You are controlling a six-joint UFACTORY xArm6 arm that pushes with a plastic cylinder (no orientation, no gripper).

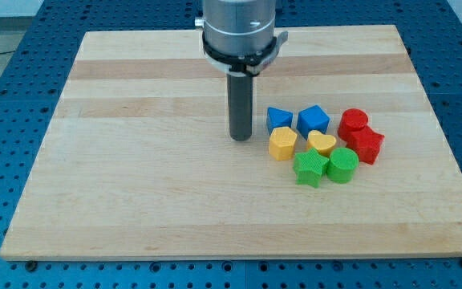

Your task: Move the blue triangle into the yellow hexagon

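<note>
Green star; blue triangle right of my tip

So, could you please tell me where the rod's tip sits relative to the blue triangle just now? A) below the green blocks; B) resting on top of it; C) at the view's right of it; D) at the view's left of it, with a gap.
D: my tip stands on the board at the view's left of the blue triangle, with bare wood showing between them.

open board left of tool tip, blue triangle touching yellow hexagon, blocks crowding right
</note>
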